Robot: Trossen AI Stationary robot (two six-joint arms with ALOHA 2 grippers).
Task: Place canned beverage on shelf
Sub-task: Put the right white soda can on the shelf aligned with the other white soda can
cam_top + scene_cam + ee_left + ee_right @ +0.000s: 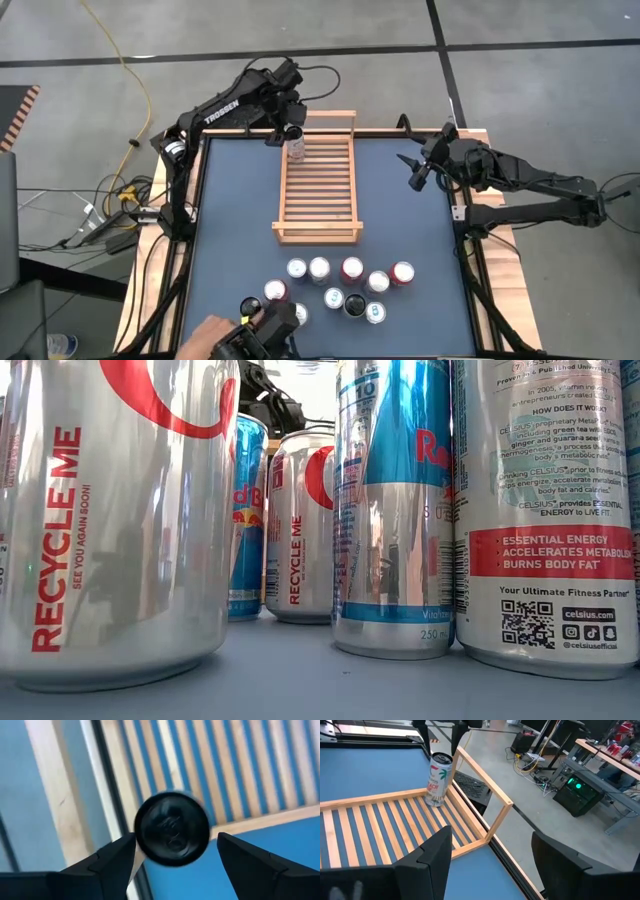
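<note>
A slim white can (439,779) stands upright on the slats at the far left corner of the light-wood shelf (320,195), beside its far rail. In the high view the can (296,150) shows just under my left gripper (290,132). In the left wrist view its dark top (172,829) lies between my left gripper's (175,840) open fingers, which stand above it and apart from it. My right gripper (413,176) waits open over the table's right side, level with the shelf's far half, with nothing in it (490,850).
Several cans (340,285) stand clustered near the table's front edge and fill the low view (390,510). A person's hand (210,330) and a dark device (268,328) are at the front edge. Bare blue table top (420,230) lies to the shelf's right.
</note>
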